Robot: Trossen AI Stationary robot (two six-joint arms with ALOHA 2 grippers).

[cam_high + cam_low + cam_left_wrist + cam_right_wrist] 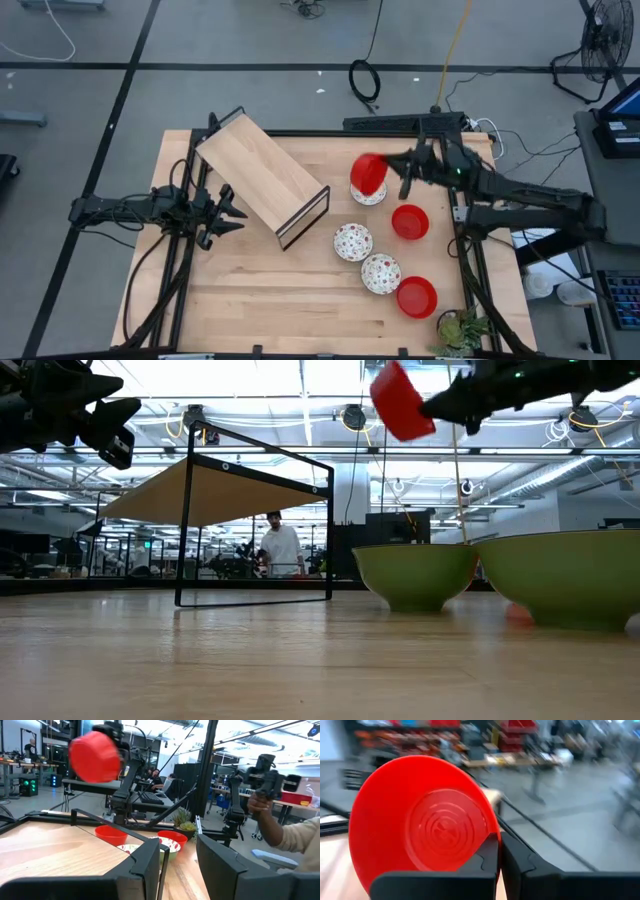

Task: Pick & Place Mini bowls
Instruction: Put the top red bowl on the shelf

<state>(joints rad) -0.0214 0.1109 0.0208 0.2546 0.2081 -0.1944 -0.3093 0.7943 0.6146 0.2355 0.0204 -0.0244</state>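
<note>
My right gripper (390, 166) is shut on a plain red mini bowl (368, 172) and holds it high over a white red-patterned bowl (369, 195) at the table's far right. The held bowl also shows in the low view (402, 400) and in the left wrist view (95, 756). On the table rest a red bowl (410, 222), two patterned bowls (353, 241) (381, 273) and another red bowl (417, 297). My left gripper (230, 210) is open and empty at the table's left, beside the wooden shelf (262, 178). My right gripper pinches the red bowl's rim (489, 839) between its two fingers, one finger over the bowl's inside. The fingers come from the table's right, about level. The bowl is lifted clear and tipped steeply on edge, its inside toward my wrist (425, 825).
A wooden shelf on a black wire frame (255, 525) stands at the far left of the table. Two bowls (415, 575) (560, 580) stand close before the low camera. A small plant (462, 330) sits at the near right corner. A person's hand (265, 820) shows beyond the table.
</note>
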